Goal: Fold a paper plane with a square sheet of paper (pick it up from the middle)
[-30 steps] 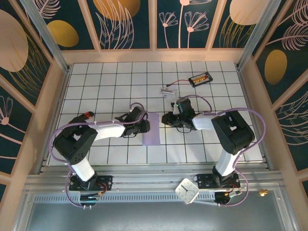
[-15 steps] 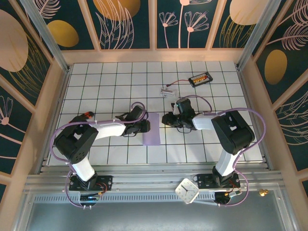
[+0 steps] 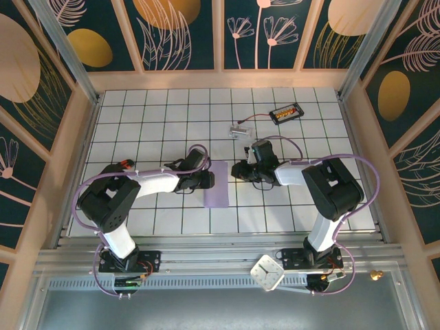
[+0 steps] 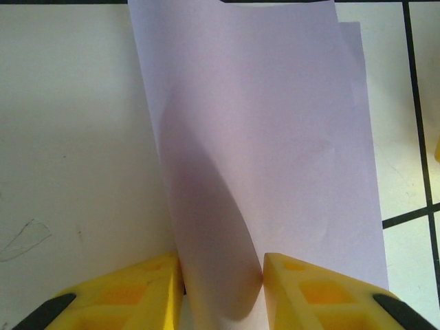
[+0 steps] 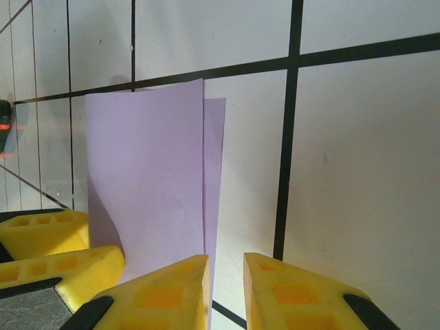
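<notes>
The square sheet of paper (image 3: 217,184), lavender, lies folded in half on the tiled table, its two layers slightly offset. My left gripper (image 3: 208,180) comes at it low from the left. In the left wrist view its yellow fingertips (image 4: 222,265) press both sides of the paper's (image 4: 261,137) rounded, bulging fold. My right gripper (image 3: 236,170) sits at the sheet's right edge. In the right wrist view its jaws (image 5: 225,265) stand a narrow gap apart with bare tile between them, and the paper's (image 5: 148,179) free edge runs down beside the left fingertip (image 5: 175,278). The left gripper's fingers (image 5: 48,240) show at lower left.
A small clear plastic piece (image 3: 239,130) with a wire lies just behind the right gripper, leading to a black holder (image 3: 285,113) at the back right. A white clock-like square (image 3: 267,272) rests on the front rail. Wooden walls bound the table (image 3: 137,124).
The left jaws have narrowed slightly on the paper's fold, and the left arm has stayed still. The paper and the right arm stay where they were.
</notes>
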